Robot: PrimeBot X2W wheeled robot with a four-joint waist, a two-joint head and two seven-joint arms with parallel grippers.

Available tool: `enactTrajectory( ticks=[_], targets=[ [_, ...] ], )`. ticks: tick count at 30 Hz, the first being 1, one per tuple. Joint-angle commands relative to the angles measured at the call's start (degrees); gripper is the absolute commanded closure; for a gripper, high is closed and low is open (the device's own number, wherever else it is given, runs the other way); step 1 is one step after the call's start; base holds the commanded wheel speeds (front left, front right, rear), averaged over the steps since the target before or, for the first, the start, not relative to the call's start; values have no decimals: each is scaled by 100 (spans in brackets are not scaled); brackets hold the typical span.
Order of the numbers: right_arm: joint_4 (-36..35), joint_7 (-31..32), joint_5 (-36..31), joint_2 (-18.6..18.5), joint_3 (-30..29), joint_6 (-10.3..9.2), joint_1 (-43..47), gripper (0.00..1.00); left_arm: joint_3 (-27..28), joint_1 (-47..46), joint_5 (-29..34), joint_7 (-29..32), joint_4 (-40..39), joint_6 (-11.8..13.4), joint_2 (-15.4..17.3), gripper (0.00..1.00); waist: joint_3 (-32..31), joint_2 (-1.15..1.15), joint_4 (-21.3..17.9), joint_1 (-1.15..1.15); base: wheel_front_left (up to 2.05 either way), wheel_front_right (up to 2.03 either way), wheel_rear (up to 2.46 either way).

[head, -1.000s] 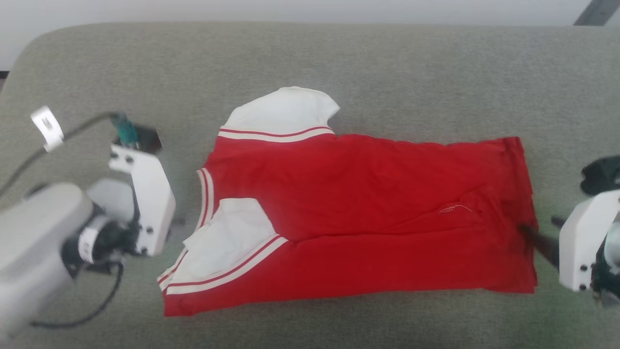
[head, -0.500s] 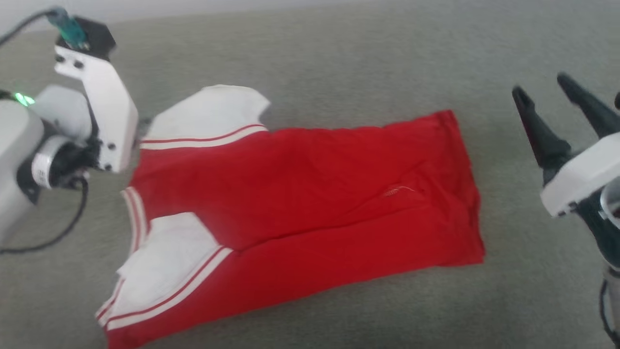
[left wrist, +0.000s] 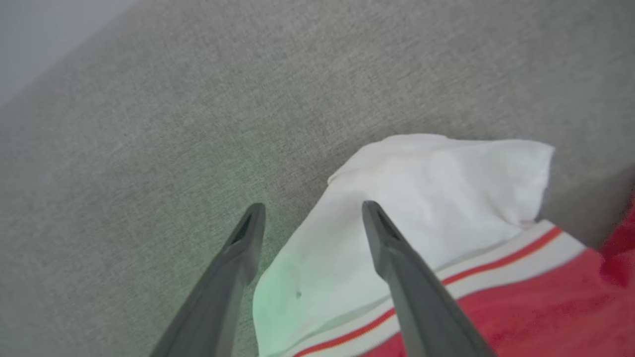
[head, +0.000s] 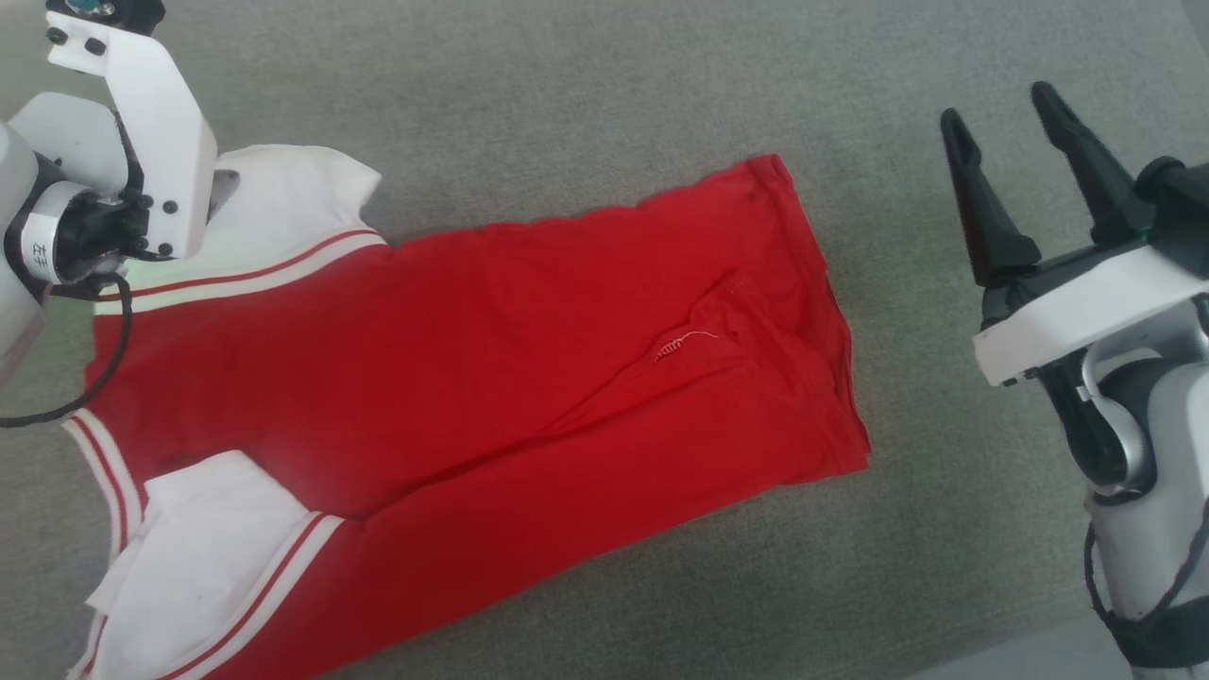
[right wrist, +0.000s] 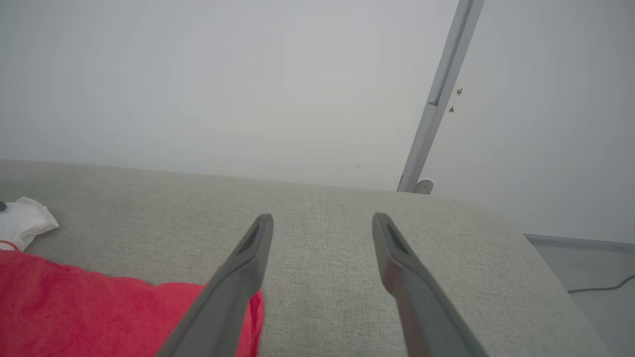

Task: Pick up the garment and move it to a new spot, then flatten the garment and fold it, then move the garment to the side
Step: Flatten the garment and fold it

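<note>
R hand point(head: 996, 104) off the hem point(head: 829, 340); garment point(head: 453, 378) lies flat mid-frame on grey cushion point(head: 586, 85).
It's spread, empty, at frame right; was at hem 1 s ago. L hand point(left wrist: 312, 207) apart too, over upper-left white sleeve point(left wrist: 436, 188) edge. Prob. btw folds.

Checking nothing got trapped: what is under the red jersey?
The red jersey lies on the grey fabric surface, visible around its edges. Whatever sits beneath the cloth itself is covered.
</note>
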Motion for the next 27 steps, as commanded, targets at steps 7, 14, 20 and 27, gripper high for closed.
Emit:
enactTrajectory(
  ticks=[7, 14, 20, 27],
  targets=[
    [182, 69, 161, -10, 183, 0, -173, 0, -113, -130, 6, 308, 677, -34, -265, 0, 170, 0, -116, 0, 0, 0, 0],
    [250, 404, 419, -157, 450, 0, -282, 0, -170, 99, -368, 875, 1255, -45, -684, 100, 199, 0, -81, 0, 0, 0, 0],
    [387, 695, 621, -208, 582, 0, -481, 0, -108, 79, -547, 1011, 1344, -70, -981, 100, 160, 0, 22, 0, 0, 0, 0],
    [794, 1677, 1033, -344, 1050, 0, -823, 0, -100, -95, -455, 762, 1440, -224, -1122, 100, 88, 0, 167, 0, 0, 0, 0]
  ],
)
